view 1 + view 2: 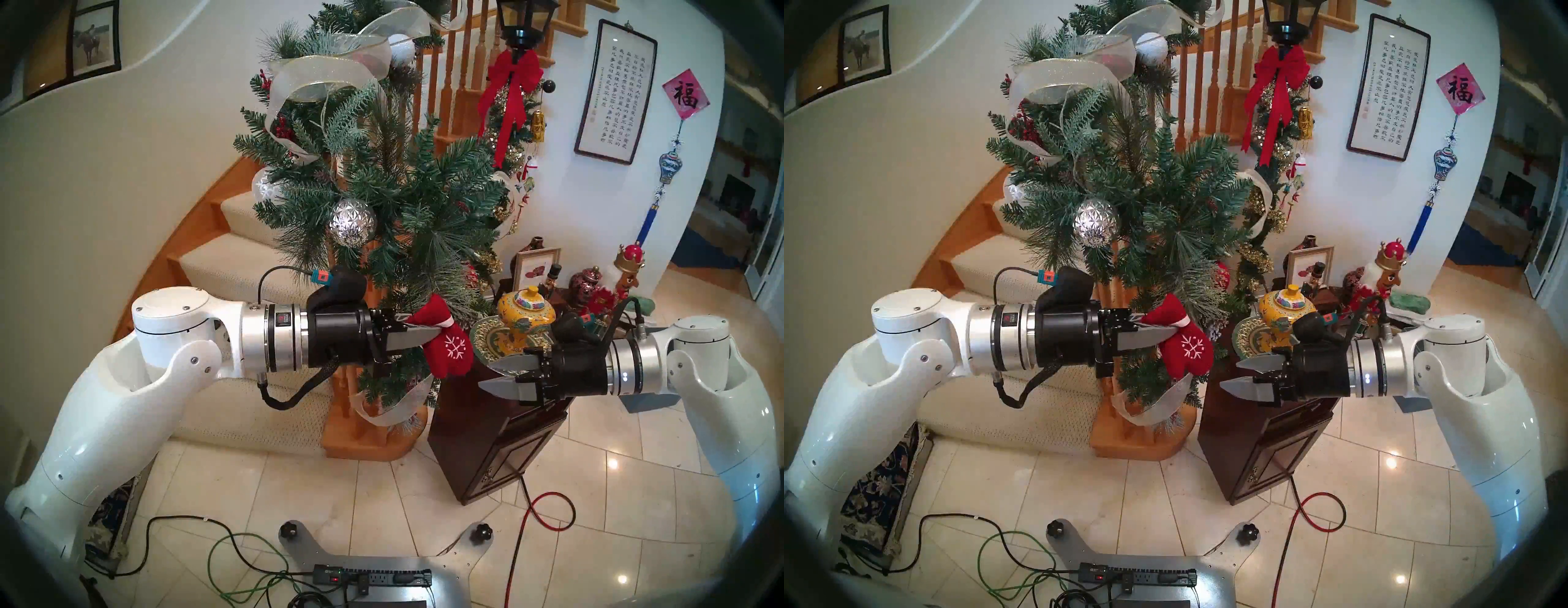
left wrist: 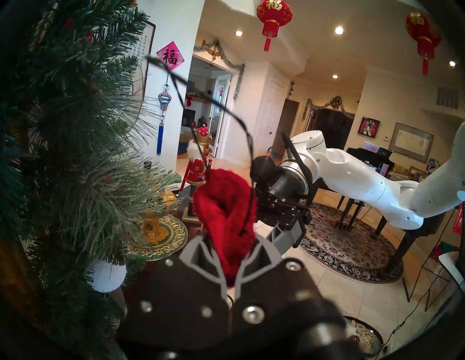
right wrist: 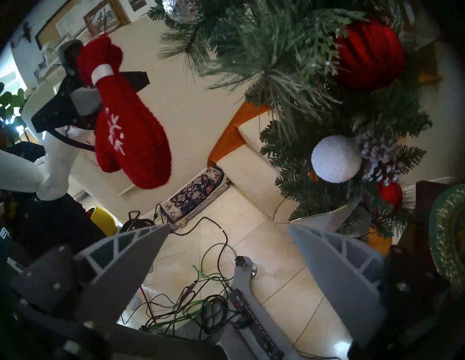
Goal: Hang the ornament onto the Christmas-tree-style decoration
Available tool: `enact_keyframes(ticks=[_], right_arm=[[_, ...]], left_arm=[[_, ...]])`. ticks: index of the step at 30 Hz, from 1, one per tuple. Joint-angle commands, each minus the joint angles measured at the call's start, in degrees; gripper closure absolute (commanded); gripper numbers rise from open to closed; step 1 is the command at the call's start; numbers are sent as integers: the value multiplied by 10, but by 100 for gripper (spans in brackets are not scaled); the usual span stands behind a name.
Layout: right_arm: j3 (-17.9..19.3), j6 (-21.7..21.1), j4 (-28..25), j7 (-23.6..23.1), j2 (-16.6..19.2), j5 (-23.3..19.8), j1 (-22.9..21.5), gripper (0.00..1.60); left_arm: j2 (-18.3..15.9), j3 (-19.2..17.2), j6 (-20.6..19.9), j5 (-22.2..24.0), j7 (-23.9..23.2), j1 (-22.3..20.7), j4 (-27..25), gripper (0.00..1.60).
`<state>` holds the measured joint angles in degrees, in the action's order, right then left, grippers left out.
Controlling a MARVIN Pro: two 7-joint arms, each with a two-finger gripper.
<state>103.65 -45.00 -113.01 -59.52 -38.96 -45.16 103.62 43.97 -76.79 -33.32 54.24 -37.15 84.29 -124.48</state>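
Note:
The ornament [image 1: 449,348] is a red mitten with a white cuff band and a white snowflake. My left gripper [image 1: 432,335] is shut on it near the cuff, and the mitten body hangs below the fingers. It sits just in front of the lower branches of the bushy green garland [image 1: 382,182] on the stair post. In the left wrist view the ornament [image 2: 226,213] fills the shut jaws, and its thin black loop [image 2: 176,80] arcs up beside the needles [image 2: 83,140]. My right gripper [image 1: 488,374] is open and empty, facing the ornament [image 3: 128,130] from the right.
A dark wood cabinet [image 1: 500,433] stands under my right gripper, carrying a yellow lidded pot [image 1: 526,314] on a patterned plate and figurines. A faceted silver ball [image 1: 353,222] hangs above my left wrist. A red-bow greenery [image 1: 513,85] hangs behind. Cables [image 1: 237,564] lie on the tiles.

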Motion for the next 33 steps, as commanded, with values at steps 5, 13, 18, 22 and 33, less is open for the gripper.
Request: enact_keyframes(ticks=[5, 13, 18, 22, 33], right_arm=[[20, 10, 1, -26, -14, -32, 1, 0], [27, 7, -5, -34, -19, -50, 7, 0], [18, 6, -2, -39, -17, -63, 6, 0], [5, 10, -3, -38, -17, -65, 3, 0], [-17, 24, -3, -33, -17, -72, -16, 0]], left_arm=[[0, -3, 0, 0, 0, -4, -2, 160], [0, -4, 0, 0, 0, -4, -2, 160], [1, -4, 0, -1, -1, -4, -2, 160], [1, -4, 0, -1, -1, -4, -2, 160], [1, -4, 0, -1, -1, -4, -2, 160]])
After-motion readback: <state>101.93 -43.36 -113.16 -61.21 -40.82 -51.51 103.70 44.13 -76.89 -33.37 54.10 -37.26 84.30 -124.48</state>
